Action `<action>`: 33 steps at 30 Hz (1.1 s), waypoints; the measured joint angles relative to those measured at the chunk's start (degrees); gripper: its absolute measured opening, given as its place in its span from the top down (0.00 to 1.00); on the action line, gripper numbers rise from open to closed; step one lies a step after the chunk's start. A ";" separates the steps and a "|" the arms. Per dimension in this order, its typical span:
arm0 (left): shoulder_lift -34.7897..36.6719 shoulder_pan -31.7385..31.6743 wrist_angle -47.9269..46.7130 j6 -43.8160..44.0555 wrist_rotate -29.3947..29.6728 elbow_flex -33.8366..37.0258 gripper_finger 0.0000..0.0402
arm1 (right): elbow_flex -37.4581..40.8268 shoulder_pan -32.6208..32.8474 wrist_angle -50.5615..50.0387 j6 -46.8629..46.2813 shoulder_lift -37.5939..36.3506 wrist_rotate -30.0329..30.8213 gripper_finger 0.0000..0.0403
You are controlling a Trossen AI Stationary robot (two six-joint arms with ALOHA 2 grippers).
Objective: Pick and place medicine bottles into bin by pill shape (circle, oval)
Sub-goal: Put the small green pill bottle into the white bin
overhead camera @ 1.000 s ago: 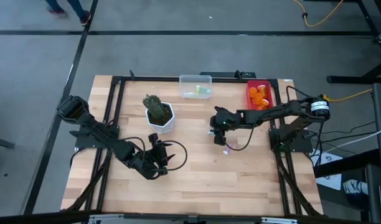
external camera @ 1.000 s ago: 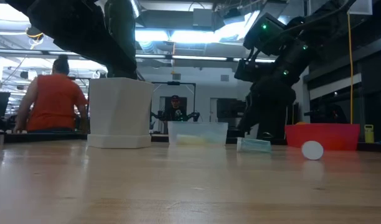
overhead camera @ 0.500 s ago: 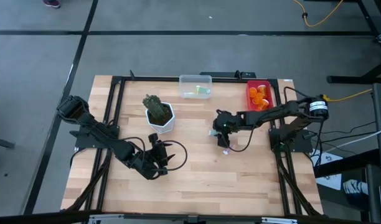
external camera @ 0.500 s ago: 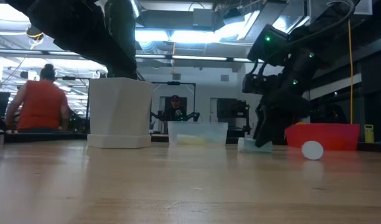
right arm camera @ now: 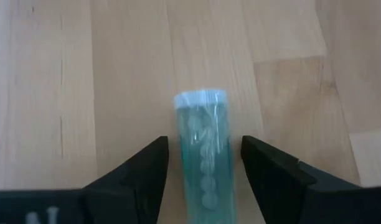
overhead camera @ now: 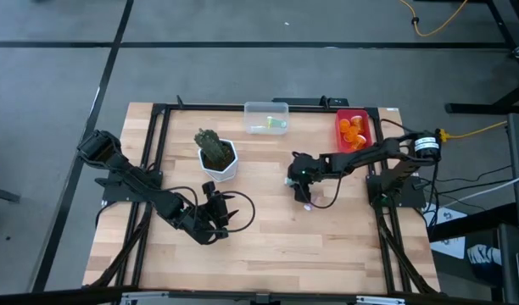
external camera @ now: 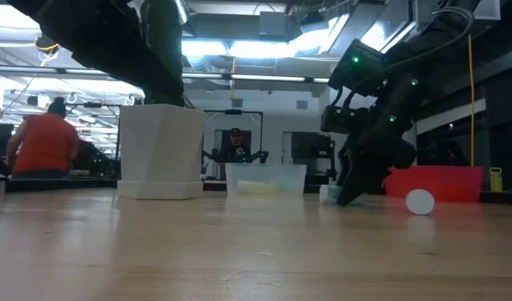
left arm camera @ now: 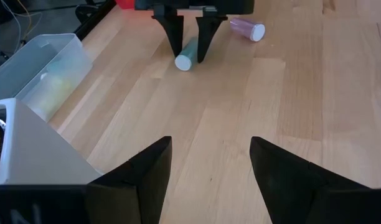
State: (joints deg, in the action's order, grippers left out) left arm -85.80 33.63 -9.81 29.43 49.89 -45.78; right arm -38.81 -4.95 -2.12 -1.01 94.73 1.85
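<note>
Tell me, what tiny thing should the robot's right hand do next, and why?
Probably close its fingers. The right gripper is open and low over the table, and the green medicine bottle lies on its side between the two fingers, not yet squeezed. Closing should grip it so it can be lifted. The left gripper waits open, farther off.

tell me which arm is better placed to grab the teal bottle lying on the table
The right. Its gripper is open with a finger on each side of the teal bottle. The left gripper sits near the table's front, well away from it.
</note>
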 joint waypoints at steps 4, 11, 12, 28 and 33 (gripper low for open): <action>0.00 0.00 0.01 0.00 0.00 0.00 0.47 | 0.00 -0.02 1.01 0.02 0.14 -0.16 0.56; -0.01 -0.02 0.00 -0.02 -0.02 0.00 0.47 | 0.02 -0.06 1.81 0.05 0.20 0.12 0.73; 0.00 -0.02 -0.02 -0.02 -0.01 0.00 0.47 | 0.01 -0.09 2.14 0.11 0.21 0.53 0.74; -0.01 -0.02 0.01 -0.23 -0.02 0.00 0.48 | -21.23 -9.51 2.29 10.59 0.31 12.23 0.75; -0.01 -0.02 0.01 -0.22 0.00 0.00 0.48 | -27.73 -16.55 2.89 6.60 0.95 11.59 0.75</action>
State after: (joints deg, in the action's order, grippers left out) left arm -85.82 33.61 -9.80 29.21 49.88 -45.78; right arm -66.54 -21.50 0.77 5.59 95.68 13.44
